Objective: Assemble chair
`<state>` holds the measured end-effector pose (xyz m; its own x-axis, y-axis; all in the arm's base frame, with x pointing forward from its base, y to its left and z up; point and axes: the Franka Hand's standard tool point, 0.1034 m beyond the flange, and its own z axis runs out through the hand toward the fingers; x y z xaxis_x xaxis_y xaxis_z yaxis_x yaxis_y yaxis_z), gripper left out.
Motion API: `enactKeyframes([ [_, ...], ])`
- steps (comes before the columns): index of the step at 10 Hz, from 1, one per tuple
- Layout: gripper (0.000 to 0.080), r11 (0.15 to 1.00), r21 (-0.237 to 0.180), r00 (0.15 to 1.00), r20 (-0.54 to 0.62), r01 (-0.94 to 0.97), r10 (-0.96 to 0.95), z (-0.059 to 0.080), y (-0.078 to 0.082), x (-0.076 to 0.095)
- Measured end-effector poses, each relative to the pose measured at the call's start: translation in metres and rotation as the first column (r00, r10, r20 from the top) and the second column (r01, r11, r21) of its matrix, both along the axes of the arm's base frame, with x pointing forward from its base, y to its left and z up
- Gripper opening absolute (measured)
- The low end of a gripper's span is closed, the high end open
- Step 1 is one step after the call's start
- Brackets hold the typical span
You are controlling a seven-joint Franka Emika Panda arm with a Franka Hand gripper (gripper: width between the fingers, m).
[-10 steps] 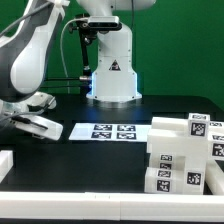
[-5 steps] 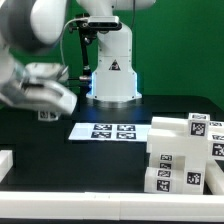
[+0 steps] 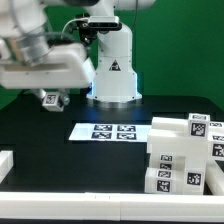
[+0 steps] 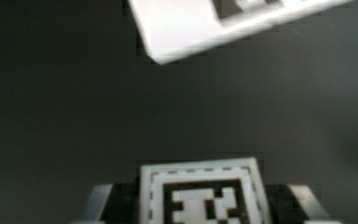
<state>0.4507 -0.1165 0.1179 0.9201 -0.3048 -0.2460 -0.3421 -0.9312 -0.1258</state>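
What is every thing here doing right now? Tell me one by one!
gripper: up above the table, closed on a small tagged white chair piece.
other chair pieces: loose, piled together at the exterior view's right, not joined.
marker board: lying flat on the table.

A robotics lab: a black surface [image 3: 60,160] backed by a green curtain [image 3: 190,45], a fixed marker board [image 3: 108,131], and tagged white chair parts [image 3: 185,150] near its corner.

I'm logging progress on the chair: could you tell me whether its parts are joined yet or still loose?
Cannot tell: the white chair parts sit packed together at the exterior view's right, and no joint shows. The gripper is away from them, holding another.
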Motion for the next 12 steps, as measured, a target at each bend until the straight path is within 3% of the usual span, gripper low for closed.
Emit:
enactKeyframes([
  [1, 0.0281, 0.999, -0.029, 0.996, 0.085, -0.014, 0.016, 0.009, 0.013, 0.008],
  [2, 0.0281, 0.999, -0.046, 0.990, 0.142, -0.006, 0.013, 0.003, 0.011, 0.004],
  [4, 0.0281, 0.993, 0.044, 0.992, 0.042, 0.114, -0.116, -0.032, -0.016, -0.023],
  [5, 0.0281, 0.992, 0.047, 0.993, 0.013, 0.118, -0.118, -0.039, -0.018, -0.026],
  [7, 0.0281, 0.987, 0.089, 0.988, -0.080, 0.136, -0.129, -0.041, -0.002, -0.036],
  [8, 0.0281, 0.990, 0.053, 0.988, -0.080, 0.133, -0.129, -0.043, 0.003, -0.034],
  [10, 0.0281, 0.990, 0.068, 0.988, -0.106, 0.122, -0.115, -0.044, 0.005, -0.037],
  [11, 0.0281, 0.987, 0.105, 0.980, -0.170, 0.125, -0.106, -0.044, 0.008, -0.040],
  [12, 0.0281, 0.980, 0.190, 0.969, -0.245, 0.063, -0.015, -0.047, 0.006, -0.039],
])
